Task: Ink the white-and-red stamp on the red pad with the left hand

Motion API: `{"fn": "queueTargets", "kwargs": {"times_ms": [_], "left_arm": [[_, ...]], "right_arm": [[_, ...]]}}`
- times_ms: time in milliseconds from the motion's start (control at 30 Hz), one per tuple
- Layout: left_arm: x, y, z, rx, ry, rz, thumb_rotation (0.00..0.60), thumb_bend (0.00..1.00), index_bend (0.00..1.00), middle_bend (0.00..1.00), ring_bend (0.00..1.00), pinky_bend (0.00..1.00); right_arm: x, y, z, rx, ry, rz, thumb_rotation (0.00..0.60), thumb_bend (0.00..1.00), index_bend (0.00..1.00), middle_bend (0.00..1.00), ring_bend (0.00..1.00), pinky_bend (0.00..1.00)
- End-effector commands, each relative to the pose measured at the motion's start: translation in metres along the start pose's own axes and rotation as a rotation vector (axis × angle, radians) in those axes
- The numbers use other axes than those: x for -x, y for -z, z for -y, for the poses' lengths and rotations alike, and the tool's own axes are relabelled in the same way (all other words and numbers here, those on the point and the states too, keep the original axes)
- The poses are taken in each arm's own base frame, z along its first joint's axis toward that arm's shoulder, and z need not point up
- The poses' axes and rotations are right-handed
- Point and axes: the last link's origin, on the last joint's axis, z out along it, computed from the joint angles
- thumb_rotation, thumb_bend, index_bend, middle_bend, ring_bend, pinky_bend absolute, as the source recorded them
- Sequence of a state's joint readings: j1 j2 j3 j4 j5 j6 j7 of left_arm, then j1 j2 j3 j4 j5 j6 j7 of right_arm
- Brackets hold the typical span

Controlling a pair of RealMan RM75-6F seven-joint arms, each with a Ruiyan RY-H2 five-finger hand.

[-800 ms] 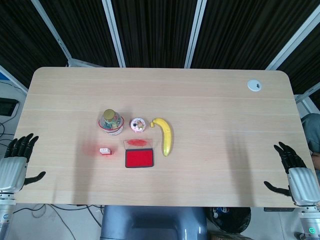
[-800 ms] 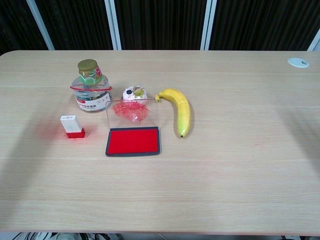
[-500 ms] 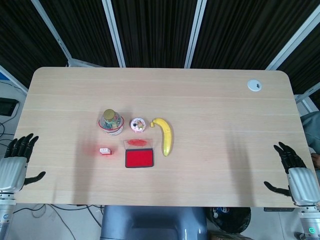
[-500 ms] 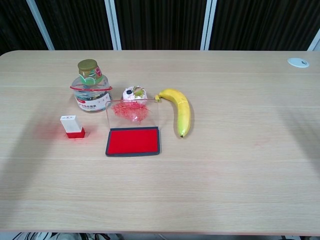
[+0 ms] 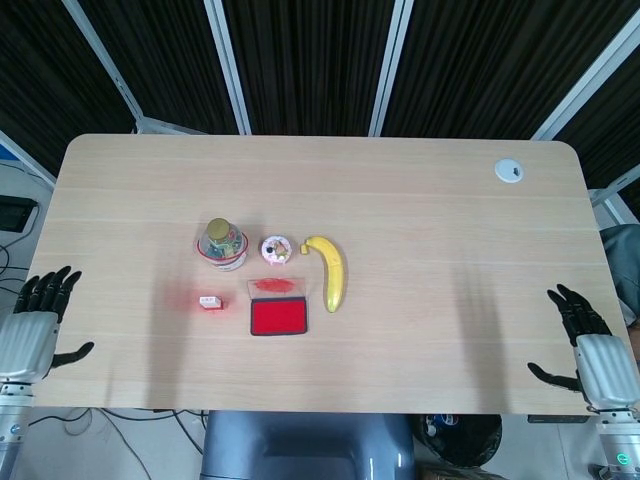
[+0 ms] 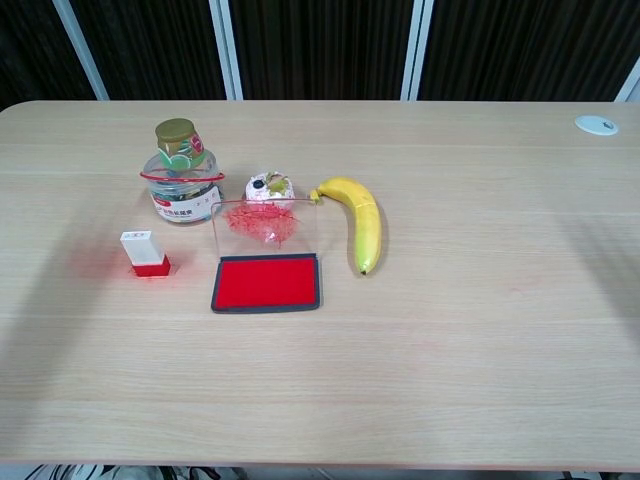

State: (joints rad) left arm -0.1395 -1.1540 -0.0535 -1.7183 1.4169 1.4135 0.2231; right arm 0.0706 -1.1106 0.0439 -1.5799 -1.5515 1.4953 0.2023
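Note:
The white-and-red stamp [image 5: 209, 301] [image 6: 144, 253] stands upright on the table, left of the red ink pad [image 5: 278, 318] [image 6: 267, 283]. The pad's clear lid [image 6: 266, 226] stands raised behind it, smeared with red. My left hand [image 5: 35, 322] hangs off the table's near left corner, fingers spread, holding nothing, far from the stamp. My right hand [image 5: 588, 347] sits off the near right corner, also spread and empty. Neither hand shows in the chest view.
A jar with a gold lid [image 5: 221, 243] [image 6: 181, 170] stands behind the stamp. A small round pink item [image 5: 276, 249] [image 6: 269, 187] and a banana [image 5: 332, 272] [image 6: 360, 221] lie behind and right of the pad. A white disc [image 5: 509, 170] sits far right.
My left hand has dropped slightly lower in the head view. Nothing on the table has moved.

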Motion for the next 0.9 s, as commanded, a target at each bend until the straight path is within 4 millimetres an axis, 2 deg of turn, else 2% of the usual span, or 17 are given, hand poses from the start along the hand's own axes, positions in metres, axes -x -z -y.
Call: {"fn": "queueTargets", "kwargs": {"times_ms": [33, 200, 367, 500, 633, 900], "left_arm": [[0.001, -0.004, -0.002, 0.005, -0.01, 0.014, 0.6, 0.04, 0.0, 0.0, 0.0, 0.0], [0.002, -0.023, -0.018, 0.05, -0.063, 0.033, 0.6, 0.05, 0.0, 0.0, 0.0, 0.0], [0.007, -0.046, -0.042, 0.092, -0.087, 0.062, 0.6, 0.09, 0.0, 0.0, 0.0, 0.06], [0.019, -0.066, -0.065, 0.128, -0.116, 0.096, 0.6, 0.12, 0.07, 0.06, 0.01, 0.11], [0.03, -0.079, -0.08, 0.137, -0.132, 0.122, 0.6, 0.15, 0.13, 0.13, 0.08, 0.17], [0.051, -0.094, -0.106, 0.173, -0.153, 0.161, 0.6, 0.2, 0.24, 0.24, 0.2, 0.29]], "right_arm": [[0.0, 0.0, 0.0, 0.0, -0.001, 0.001, 0.6, 0.04, 0.0, 0.0, 0.0, 0.18], [0.001, -0.001, 0.0, 0.003, -0.014, 0.008, 0.6, 0.05, 0.0, 0.0, 0.0, 0.18], [0.001, -0.001, 0.0, 0.008, -0.026, 0.014, 0.6, 0.06, 0.0, 0.0, 0.0, 0.18], [0.0, -0.001, -0.001, 0.011, -0.037, 0.018, 0.6, 0.07, 0.0, 0.0, 0.0, 0.18], [0.0, -0.002, -0.001, 0.015, -0.048, 0.022, 0.6, 0.07, 0.0, 0.0, 0.0, 0.18], [0.0, -0.003, -0.001, 0.018, -0.062, 0.028, 0.6, 0.07, 0.0, 0.0, 0.0, 0.18]]}}
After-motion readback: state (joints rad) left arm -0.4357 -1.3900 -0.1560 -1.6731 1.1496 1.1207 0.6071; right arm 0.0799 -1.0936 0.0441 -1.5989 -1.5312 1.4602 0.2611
